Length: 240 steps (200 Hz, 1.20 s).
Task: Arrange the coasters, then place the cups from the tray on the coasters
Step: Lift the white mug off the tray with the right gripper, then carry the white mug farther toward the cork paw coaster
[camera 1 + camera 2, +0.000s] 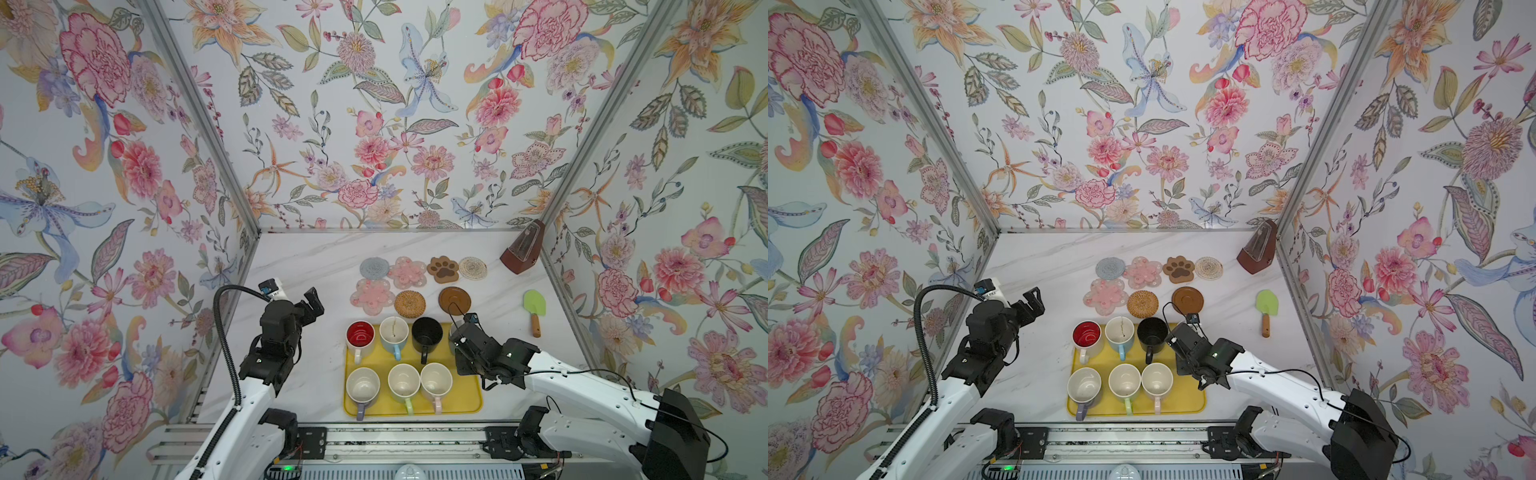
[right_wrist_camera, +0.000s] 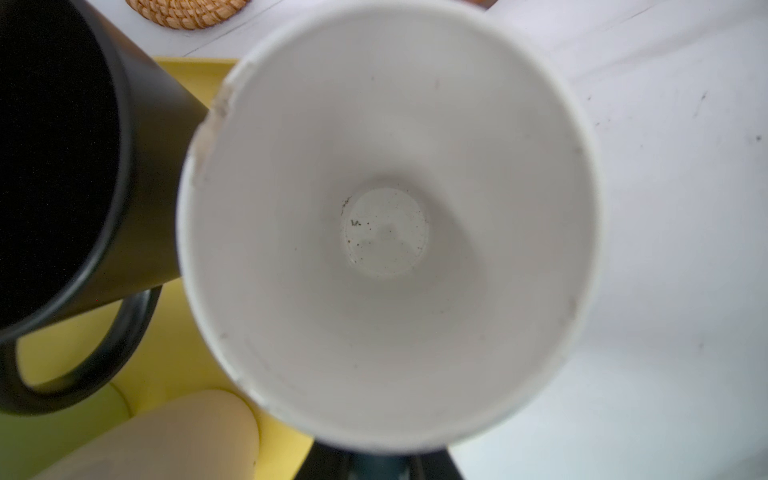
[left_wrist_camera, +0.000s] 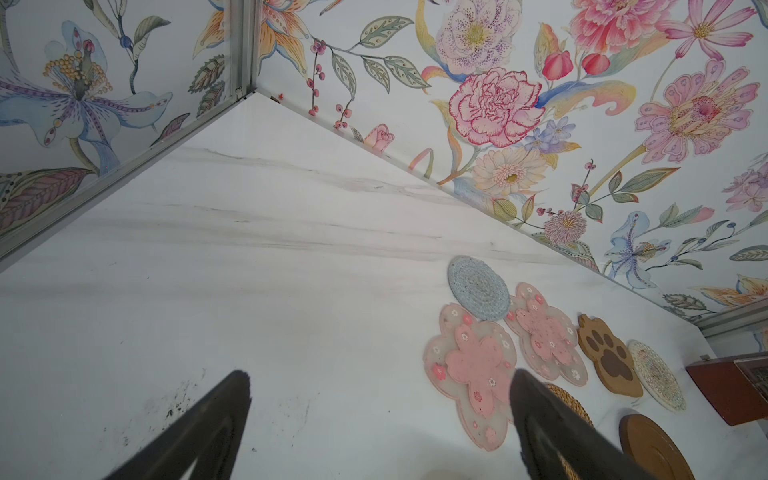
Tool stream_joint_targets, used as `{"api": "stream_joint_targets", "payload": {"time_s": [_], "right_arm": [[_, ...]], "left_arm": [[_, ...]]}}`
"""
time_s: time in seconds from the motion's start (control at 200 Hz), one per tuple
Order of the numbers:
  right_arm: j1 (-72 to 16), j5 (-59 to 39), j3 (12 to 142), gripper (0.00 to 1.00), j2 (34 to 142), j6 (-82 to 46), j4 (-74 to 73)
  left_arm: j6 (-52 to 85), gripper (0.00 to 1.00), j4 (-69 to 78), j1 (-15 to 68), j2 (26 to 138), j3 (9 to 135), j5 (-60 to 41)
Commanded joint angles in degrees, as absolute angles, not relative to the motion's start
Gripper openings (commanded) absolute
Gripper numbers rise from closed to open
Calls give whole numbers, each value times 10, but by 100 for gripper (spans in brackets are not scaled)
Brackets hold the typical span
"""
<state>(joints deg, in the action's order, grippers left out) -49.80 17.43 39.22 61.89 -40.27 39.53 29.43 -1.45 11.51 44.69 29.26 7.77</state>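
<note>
Floral-papered walls [image 1: 374,124] are enclosing a white marble-veined tabletop [image 1: 307,266]. The left gripper [image 3: 380,415] is hanging spread wide and empty. The right gripper [image 2: 374,465] is clamping the handle of a cream-lined mug [image 2: 386,232] at the far right corner of the flat yellow rectangular tray [image 1: 465,409], near seven assorted flat coasters [image 1: 409,272].

Seven coasters lie flat in two rows beyond the tray: grey woven round [image 1: 374,268], pink flower [image 1: 408,272], brown paw [image 1: 444,269] and beige woven round [image 1: 472,268] at the back, with second pink flower [image 1: 372,296], rattan round [image 1: 409,304] and dark wooden disc [image 1: 454,300] nearer. The yellow tray [image 1: 465,399] holds upright mugs, handles toward its near edge. They are the red-lined white mug [image 1: 360,334], light blue mug [image 1: 394,329] and black mug [image 1: 427,332], then the purple mug [image 1: 363,384], green mug [image 1: 404,382] and pink mug [image 1: 436,380] — the seventh mug [image 2: 386,228], white inside, stands just beside the black.
</note>
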Motion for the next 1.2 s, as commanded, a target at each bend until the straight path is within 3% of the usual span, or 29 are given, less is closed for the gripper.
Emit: {"api": "stream_joint_targets", "payload": {"time_s": [0.0, 0.345, 0.756, 1.196], "right_arm": [[-477, 196, 443, 0, 596, -381, 416], [-336, 168, 541, 0, 601, -290, 439], [-169, 104, 632, 0, 768, -179, 304], [-118, 97, 769, 0, 967, -123, 239]], "left_arm": [[295, 99, -28, 107, 451, 292, 74], [299, 99, -33, 104, 451, 291, 69], [304, 99, -59, 102, 433, 284, 55], [307, 99, -84, 101, 408, 276, 56]]}}
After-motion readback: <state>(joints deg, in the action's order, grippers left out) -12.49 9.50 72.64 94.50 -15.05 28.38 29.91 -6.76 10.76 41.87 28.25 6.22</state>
